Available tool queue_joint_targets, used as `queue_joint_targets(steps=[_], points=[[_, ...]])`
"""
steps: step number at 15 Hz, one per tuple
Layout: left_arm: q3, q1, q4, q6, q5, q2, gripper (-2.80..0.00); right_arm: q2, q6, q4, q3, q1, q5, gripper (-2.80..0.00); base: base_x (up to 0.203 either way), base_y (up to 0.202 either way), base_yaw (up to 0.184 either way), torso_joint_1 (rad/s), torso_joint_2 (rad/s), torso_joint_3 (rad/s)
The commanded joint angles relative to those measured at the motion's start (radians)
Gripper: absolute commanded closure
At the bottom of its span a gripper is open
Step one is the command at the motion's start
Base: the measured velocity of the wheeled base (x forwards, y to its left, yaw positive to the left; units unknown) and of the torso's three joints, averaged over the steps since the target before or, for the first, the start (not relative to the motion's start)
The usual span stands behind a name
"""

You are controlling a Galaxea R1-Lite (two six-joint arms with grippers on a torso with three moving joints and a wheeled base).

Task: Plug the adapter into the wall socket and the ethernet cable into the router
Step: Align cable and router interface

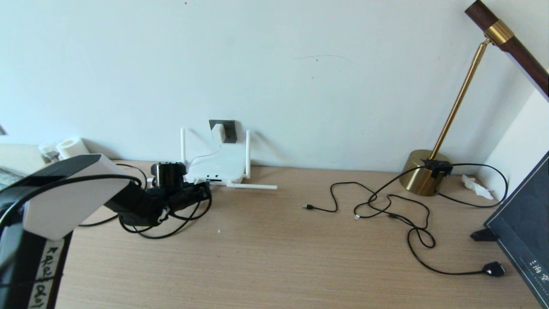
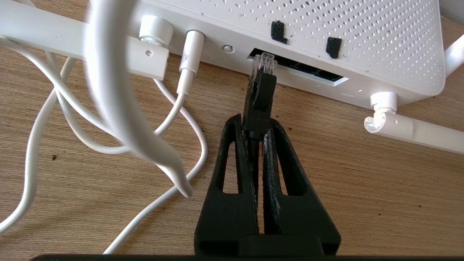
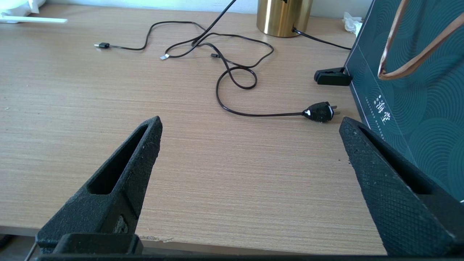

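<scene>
My left gripper (image 2: pixel 255 123) is shut on the black plug of the ethernet cable (image 2: pixel 259 96). Its clear tip touches the edge of the dark slot (image 2: pixel 301 69) in the white router (image 2: pixel 326 21), slightly tilted. In the head view the router (image 1: pixel 216 169) lies against the wall with the left gripper (image 1: pixel 201 193) just in front of it, and the cable's slack loops on the table (image 1: pixel 171 234). The white adapter (image 1: pixel 218 133) sits on the dark grey wall socket (image 1: pixel 229 128), its thin cord running down to the router. My right gripper (image 3: pixel 250 127) hangs open over the table's near edge.
A brass lamp base (image 1: pixel 422 171) stands at the back right, with thin black cables (image 1: pixel 386 206) and a black mains plug (image 1: pixel 493 269) trailing over the table. A dark teal board (image 1: pixel 523 227) leans at the right edge. White cords (image 2: pixel 181 108) coil beside the router.
</scene>
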Motion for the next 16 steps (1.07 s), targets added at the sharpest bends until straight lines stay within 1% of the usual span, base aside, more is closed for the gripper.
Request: queue_joint_targets(steps=[1,16], points=[[-0.003,0.0,-0.001,-0.001,-0.001,-0.001,0.0,0.0,0.0,0.0,0.0,0.0,0.0,-2.8,0.0,0.0,0.0,0.0,0.0,0.0],[-0.029,0.0,0.005,-0.001,-0.001,0.005,0.0,0.0,0.001,0.0,0.0,0.0,-0.001,-2.8,0.0,0.0,0.0,0.0,0.0,0.0]])
